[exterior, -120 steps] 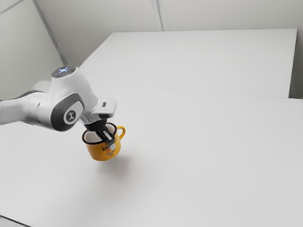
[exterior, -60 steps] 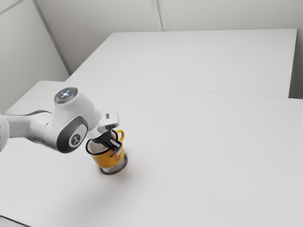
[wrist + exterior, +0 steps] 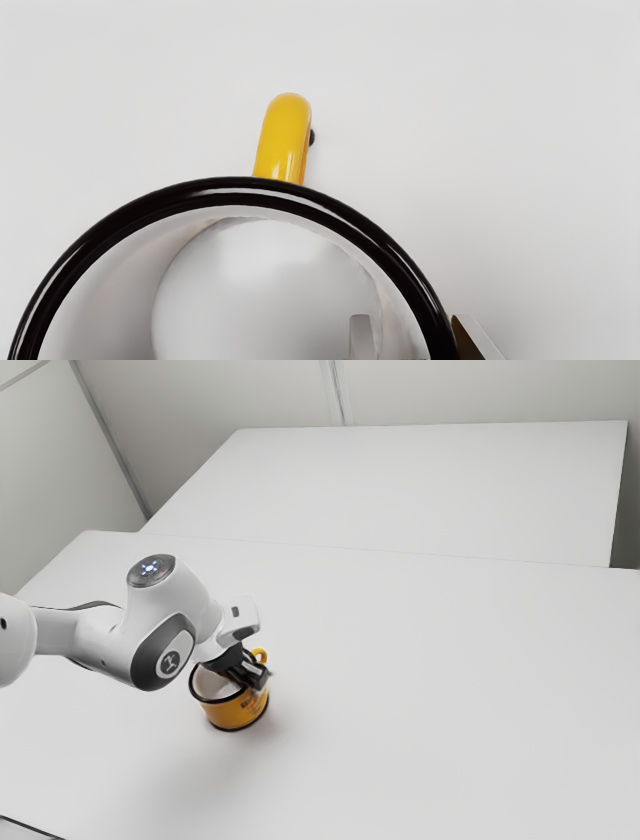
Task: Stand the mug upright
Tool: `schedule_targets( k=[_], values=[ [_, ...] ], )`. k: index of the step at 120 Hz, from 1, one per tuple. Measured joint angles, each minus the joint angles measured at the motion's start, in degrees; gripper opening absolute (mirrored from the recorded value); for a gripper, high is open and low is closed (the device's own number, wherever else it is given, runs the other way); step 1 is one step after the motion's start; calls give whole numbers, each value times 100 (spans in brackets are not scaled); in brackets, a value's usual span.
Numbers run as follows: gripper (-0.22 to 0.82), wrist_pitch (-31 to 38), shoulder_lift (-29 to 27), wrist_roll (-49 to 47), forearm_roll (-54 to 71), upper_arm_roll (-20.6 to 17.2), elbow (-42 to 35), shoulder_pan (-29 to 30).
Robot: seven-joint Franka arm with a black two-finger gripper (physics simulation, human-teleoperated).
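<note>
Our mug (image 3: 229, 714) is standing upright on the table (image 3: 420, 690). Our gripper's (image 3: 257, 677) fingers (image 3: 361, 337) are standing apart, with its wall between them. It is looking hard, fairly light and slippery, so we are favoring the black rim (image 3: 150, 197) for holding.

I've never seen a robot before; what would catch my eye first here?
Most likely the yellow mug, upright on the pale table, with its black rim and bright handle standing out. Next comes the big white arm, reaching in from the exterior view's left, its black tool at the mug's rim.
</note>
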Motion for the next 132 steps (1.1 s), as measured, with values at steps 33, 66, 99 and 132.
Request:
schedule_targets(
  k=[33,66,99,132],
  values=[
    [45,-454,-280,-68,-10,-6,418,-54],
    [56,-2330,-27,-390,-96,-27,2069,-32],
    [59,-4220,526,-704,-285,-209,3826,-2],
    [60,-5534,1004,-912,-262,-208,5271,12]
  ],
)
